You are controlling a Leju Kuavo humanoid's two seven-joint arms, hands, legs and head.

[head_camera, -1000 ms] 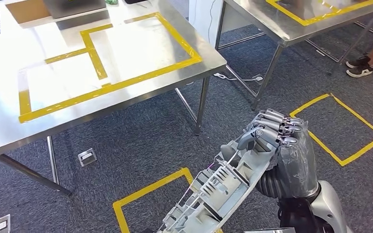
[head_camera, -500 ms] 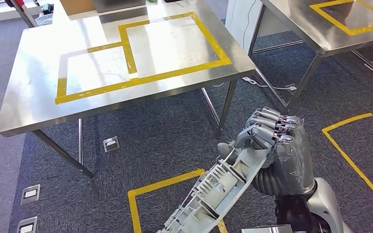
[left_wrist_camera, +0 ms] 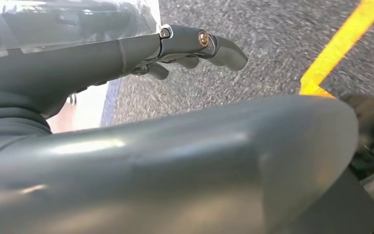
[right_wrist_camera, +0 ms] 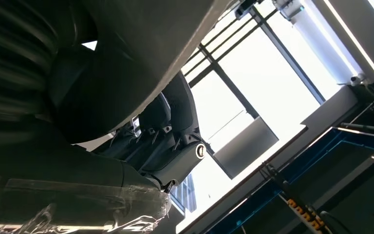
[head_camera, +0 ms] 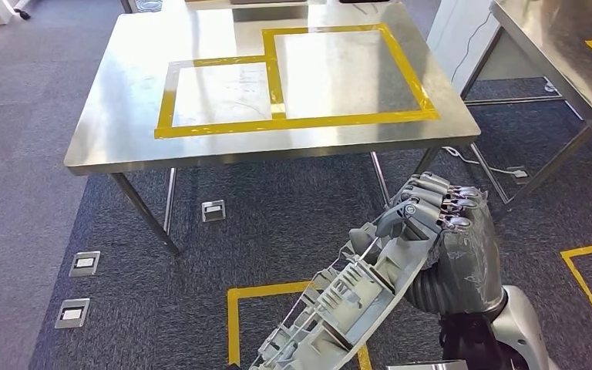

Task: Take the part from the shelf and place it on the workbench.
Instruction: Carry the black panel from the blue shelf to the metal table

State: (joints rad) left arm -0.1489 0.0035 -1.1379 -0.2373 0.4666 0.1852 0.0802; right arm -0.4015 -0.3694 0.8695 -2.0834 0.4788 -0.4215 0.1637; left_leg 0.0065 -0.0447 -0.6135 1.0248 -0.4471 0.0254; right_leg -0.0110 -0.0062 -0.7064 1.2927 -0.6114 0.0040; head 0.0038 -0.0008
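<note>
My right hand grips one end of a long grey plastic part with ribs and slots, which slants down toward the picture's lower edge above the carpet. The steel workbench stands ahead, its top marked with two yellow tape rectangles, and nothing lies inside them. In the right wrist view the right hand curls around the dark underside of the part. My left hand hangs over the grey carpet with its fingers stretched out and nothing in them.
A second steel table stands at the right. Yellow tape squares mark the grey carpet, with another at the right. Several floor sockets sit in the carpet at the left. Cables lie under the tables.
The whole scene has shifted right as the camera turned left; the workbench now stands squarely ahead. My right hand still holds the part the same way.
</note>
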